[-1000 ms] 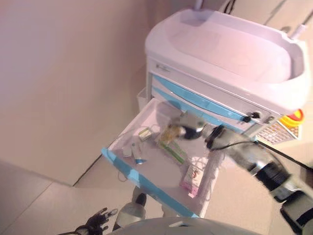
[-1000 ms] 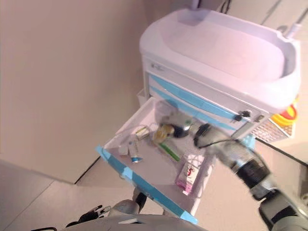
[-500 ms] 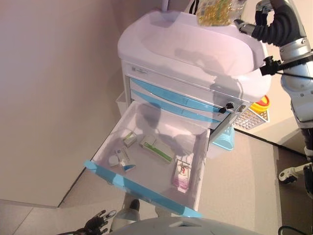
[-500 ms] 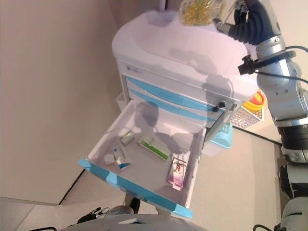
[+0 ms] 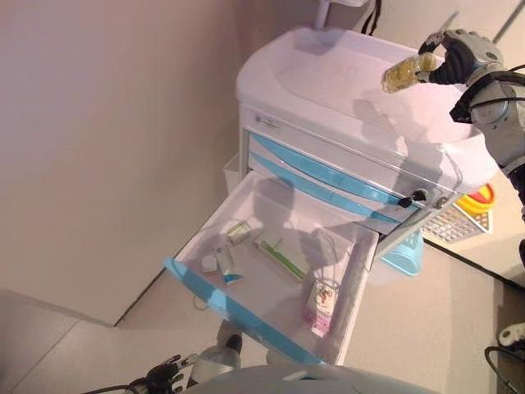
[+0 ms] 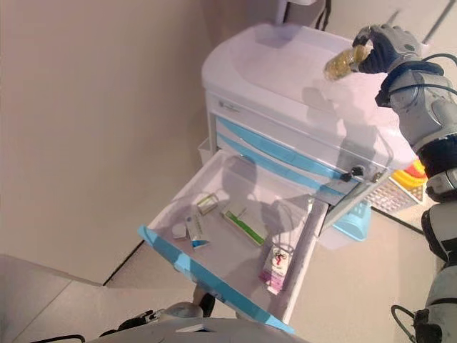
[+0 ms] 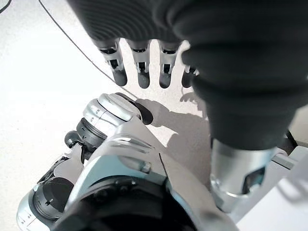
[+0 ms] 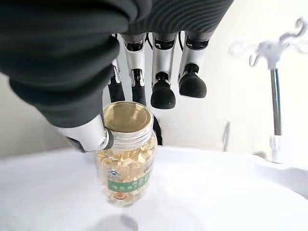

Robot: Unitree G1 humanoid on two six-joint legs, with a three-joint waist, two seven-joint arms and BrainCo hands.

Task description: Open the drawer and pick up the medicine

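The medicine bottle (image 8: 126, 151) is hanging above the far right of the white cart top (image 5: 344, 74), the right hand (image 6: 385, 44) pinching it, while the drawer (image 5: 271, 271) is standing open and the left hand (image 7: 144, 72) is dangling with relaxed fingers.

Right hand (image 5: 461, 56) raised — fingers (image 8: 162, 67) curled

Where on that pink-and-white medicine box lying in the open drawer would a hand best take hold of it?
Probably across its two long sides, coming straight down from above. The pink-and-white box lies flat near the front right corner of the open drawer, close to the right wall, so its top face is exposed while a sideways approach looks crowded. The right hand already holds the pill jar.
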